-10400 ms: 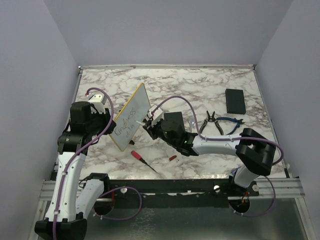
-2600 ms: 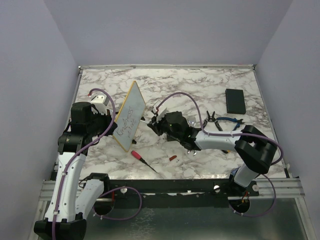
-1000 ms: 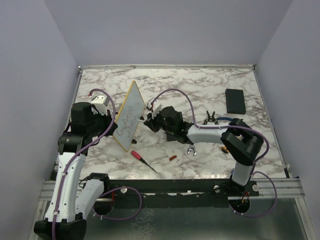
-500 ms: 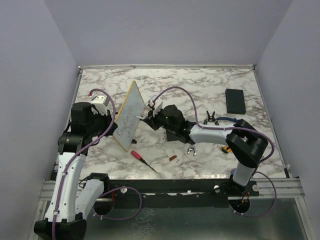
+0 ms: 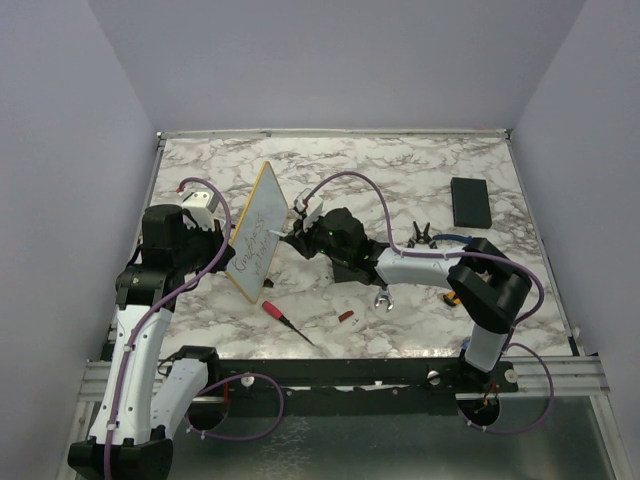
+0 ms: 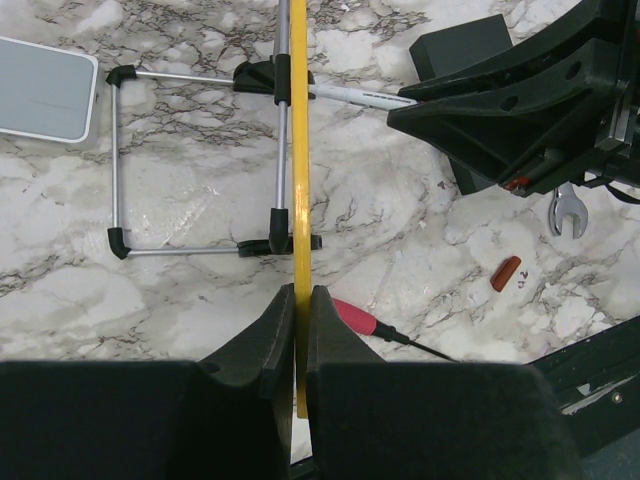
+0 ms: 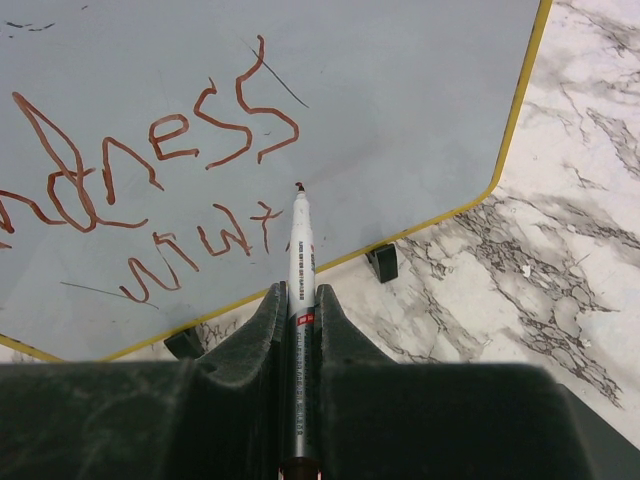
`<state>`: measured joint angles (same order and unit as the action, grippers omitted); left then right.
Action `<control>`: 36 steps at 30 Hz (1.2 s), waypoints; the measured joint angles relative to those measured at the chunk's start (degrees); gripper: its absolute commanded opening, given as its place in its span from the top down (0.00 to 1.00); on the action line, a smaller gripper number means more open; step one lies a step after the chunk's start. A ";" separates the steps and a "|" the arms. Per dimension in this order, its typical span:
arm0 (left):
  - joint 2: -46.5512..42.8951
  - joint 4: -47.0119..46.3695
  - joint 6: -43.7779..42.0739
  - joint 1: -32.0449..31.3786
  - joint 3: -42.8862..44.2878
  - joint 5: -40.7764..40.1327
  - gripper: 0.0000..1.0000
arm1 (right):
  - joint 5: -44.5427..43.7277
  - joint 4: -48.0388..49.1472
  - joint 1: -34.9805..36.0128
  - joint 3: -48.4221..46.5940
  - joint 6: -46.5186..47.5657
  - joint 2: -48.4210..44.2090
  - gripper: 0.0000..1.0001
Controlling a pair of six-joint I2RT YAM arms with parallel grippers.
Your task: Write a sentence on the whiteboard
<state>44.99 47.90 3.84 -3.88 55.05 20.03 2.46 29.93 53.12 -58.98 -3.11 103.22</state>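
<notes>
The whiteboard, yellow-framed, stands tilted on edge at the table's left. My left gripper is shut on its upper edge. In the left wrist view the board shows edge-on as a yellow strip between my left gripper's jaws. My right gripper is shut on a white marker. The marker's tip is at the board face, just right of the second line. The sentence is two lines of red-brown handwriting, also seen from above.
A wire stand lies under the board, beside a small pale grey pad. A red-handled screwdriver, red cap and wrench lie near the front. Pliers and a black slab are at the right.
Over the last second my right gripper has moved the marker left, up to the board face. Ten seconds ago the board faced the camera more; now it stands steeper. The left arm holds still.
</notes>
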 measured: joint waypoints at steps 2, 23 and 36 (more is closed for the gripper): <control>0.00 0.00 0.02 0.00 0.00 -0.02 1.00 | -0.04 -0.02 0.00 0.00 0.00 0.02 0.99; -0.07 0.00 0.04 0.00 -0.02 -0.04 1.00 | -4.35 -0.04 0.00 0.26 -0.04 0.94 0.99; -0.09 0.00 0.04 0.00 -0.02 -0.04 1.00 | -4.22 0.00 -0.28 -0.66 0.13 3.65 0.99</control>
<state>44.91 47.90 3.88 -3.88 55.02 19.99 -1.76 29.93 52.84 -59.64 -2.98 106.87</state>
